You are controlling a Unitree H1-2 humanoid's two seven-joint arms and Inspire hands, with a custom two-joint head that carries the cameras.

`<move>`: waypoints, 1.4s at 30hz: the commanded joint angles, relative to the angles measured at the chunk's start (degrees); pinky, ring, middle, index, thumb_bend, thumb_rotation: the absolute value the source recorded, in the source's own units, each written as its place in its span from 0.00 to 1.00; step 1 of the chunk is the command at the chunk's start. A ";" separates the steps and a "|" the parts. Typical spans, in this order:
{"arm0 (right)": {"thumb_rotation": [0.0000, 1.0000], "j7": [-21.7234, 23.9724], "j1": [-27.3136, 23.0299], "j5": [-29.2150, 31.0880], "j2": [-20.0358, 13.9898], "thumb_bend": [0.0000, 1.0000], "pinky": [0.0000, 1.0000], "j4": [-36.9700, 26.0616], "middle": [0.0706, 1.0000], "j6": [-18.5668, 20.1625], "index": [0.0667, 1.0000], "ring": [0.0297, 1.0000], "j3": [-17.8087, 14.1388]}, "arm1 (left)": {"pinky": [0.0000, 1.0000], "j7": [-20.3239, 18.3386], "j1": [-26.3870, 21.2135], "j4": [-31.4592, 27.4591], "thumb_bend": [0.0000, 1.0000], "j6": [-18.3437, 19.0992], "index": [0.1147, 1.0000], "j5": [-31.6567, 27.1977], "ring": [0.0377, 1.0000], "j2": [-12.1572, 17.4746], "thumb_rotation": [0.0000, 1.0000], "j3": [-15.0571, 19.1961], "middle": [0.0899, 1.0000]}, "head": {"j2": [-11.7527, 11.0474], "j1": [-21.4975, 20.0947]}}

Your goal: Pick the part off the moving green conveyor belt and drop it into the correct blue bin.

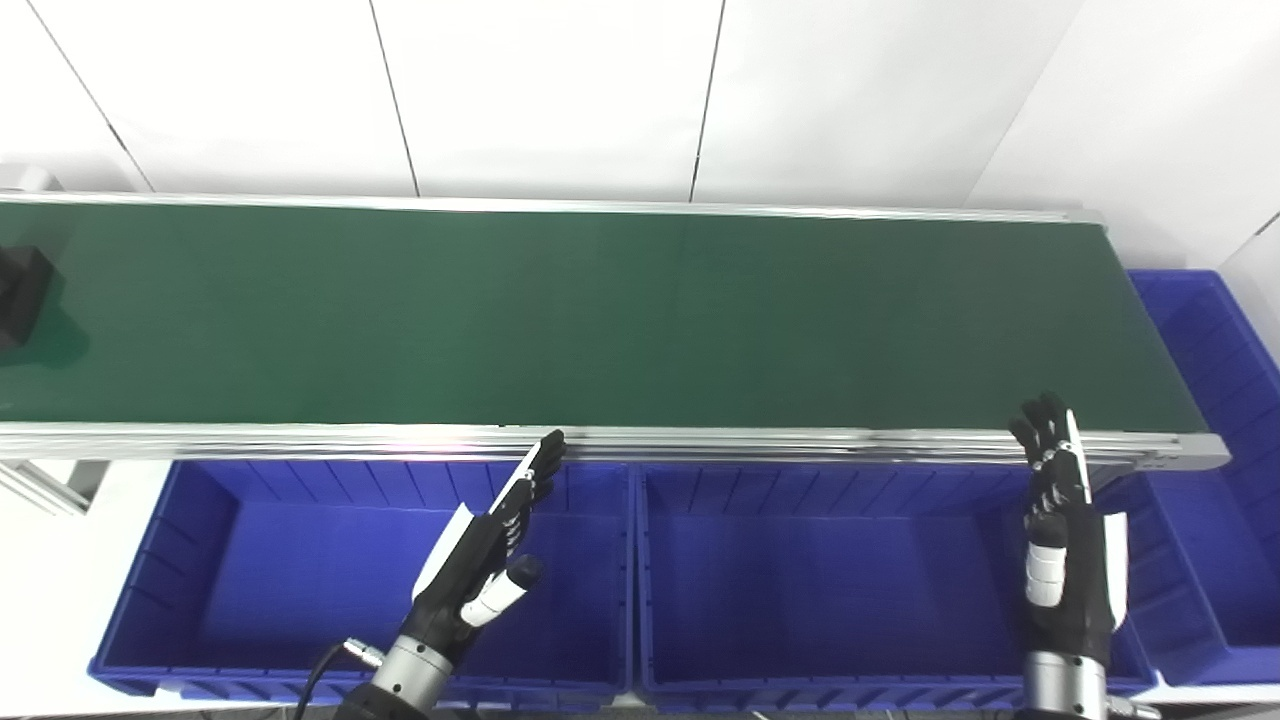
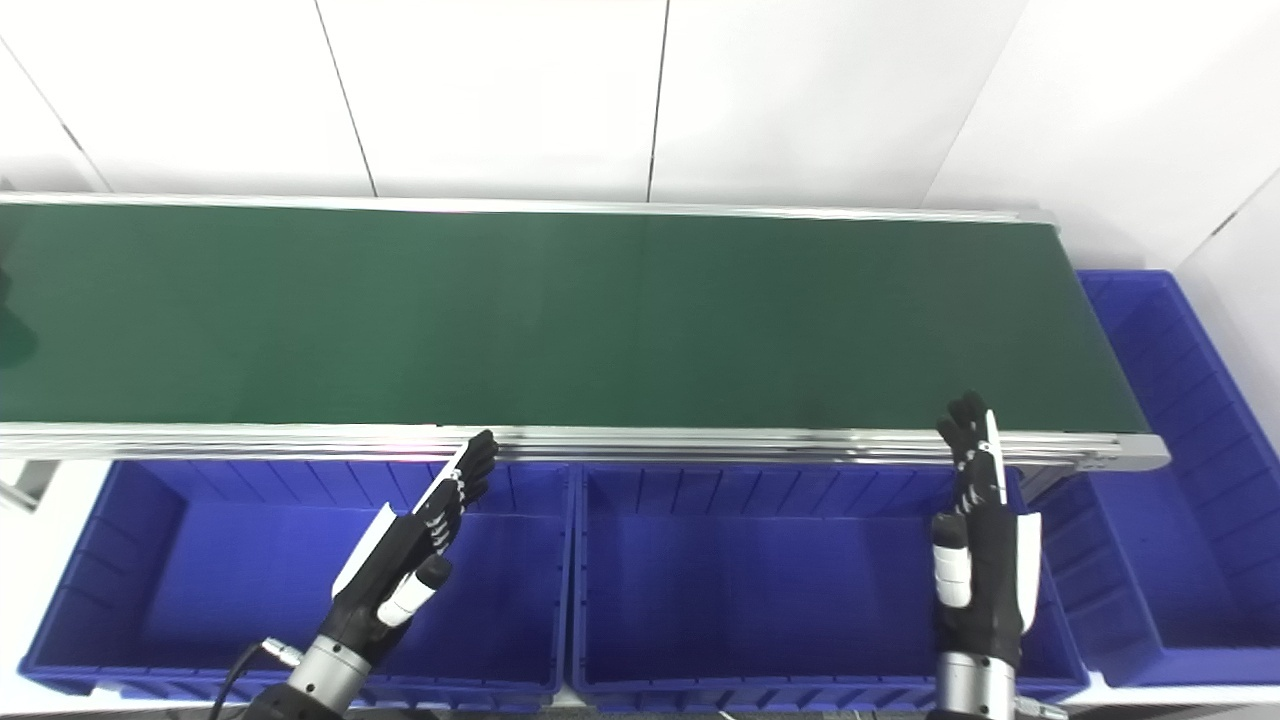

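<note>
While both open, left robot hand (image 1: 490, 555), right robot hand (image 1: 1065, 535), black part (image 1: 22, 292) on belt (image 1: 600, 310)

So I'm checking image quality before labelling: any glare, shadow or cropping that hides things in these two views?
Left eye view: a bright glare streak on the conveyor belt's near rail; the dark part is cut by the left edge, its shadow below it. Right eye view: only that shadow shows, the part itself is out of frame. Both views are sharp; left hand and right hand are evenly lit.
</note>
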 commanded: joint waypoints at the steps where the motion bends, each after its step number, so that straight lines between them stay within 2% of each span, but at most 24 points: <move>1: 1.00 -0.46 -0.38 0.23 -0.15 0.95 1.00 -1.58 0.95 -0.41 0.98 0.93 -0.12 | 1.00 0.48 -0.63 -1.15 0.91 -1.99 1.00 0.01 1.00 -0.13 0.93 0.18 1.00 | 0.01 0.07; 14: 1.00 -0.57 -0.05 -0.62 -0.10 0.98 1.00 -0.37 0.95 -2.38 0.97 0.93 0.08 | 1.00 -0.77 -0.32 -0.03 0.92 -1.99 1.00 -1.15 1.00 -0.48 0.91 0.31 1.00 | -2.16 0.55; 18: 1.00 -0.31 0.44 -1.91 0.53 1.00 1.00 -1.71 0.94 -3.45 0.96 0.93 1.37 | 1.00 -0.58 -0.26 -0.07 0.91 -1.99 1.00 -1.00 1.00 -0.62 0.91 0.27 1.00 | -2.64 0.74; 24: 1.00 0.51 1.03 -3.87 1.82 0.99 0.99 -5.87 0.93 -3.83 0.96 0.90 5.21 | 1.00 -0.52 -0.45 0.06 0.89 -1.99 1.00 -0.75 1.00 -0.80 0.92 0.03 1.00 | -3.30 0.87; 29: 0.99 2.08 1.11 -2.57 6.37 0.96 0.94 -9.26 0.92 -3.80 0.95 0.90 13.12 | 1.00 0.08 -0.88 0.99 0.87 -1.99 1.00 -0.10 1.00 -0.93 0.92 -0.42 1.00 | -3.91 1.64; 32: 1.00 1.65 0.45 -6.11 8.71 0.93 0.93 -5.32 0.91 -6.27 0.94 0.90 17.39 | 1.00 0.42 -0.95 1.28 0.87 -1.99 1.00 0.20 1.00 -1.02 0.92 -0.75 1.00 | -4.40 2.63; 35: 1.00 0.16 -0.65 -10.25 8.40 0.88 0.92 2.90 0.90 -8.42 0.92 0.89 20.48 | 1.00 0.75 -0.74 1.04 0.88 -2.00 1.00 0.20 1.00 -1.10 0.92 -0.80 1.00 | -4.36 3.24; 37: 0.97 -1.01 -1.35 -11.56 7.83 0.86 0.85 7.55 0.88 -8.53 0.89 0.86 21.38 | 1.00 0.72 -0.60 0.98 0.89 -2.00 1.00 -0.08 1.00 -1.19 0.92 -0.63 1.00 | -4.32 3.63; 42: 0.97 -2.59 -3.12 -10.48 6.24 0.86 0.88 15.68 0.89 -8.53 0.89 0.85 21.37 | 1.00 2.03 -0.51 -0.10 0.89 -2.00 1.00 0.62 1.00 -1.16 0.92 -0.90 1.00 | -4.58 4.71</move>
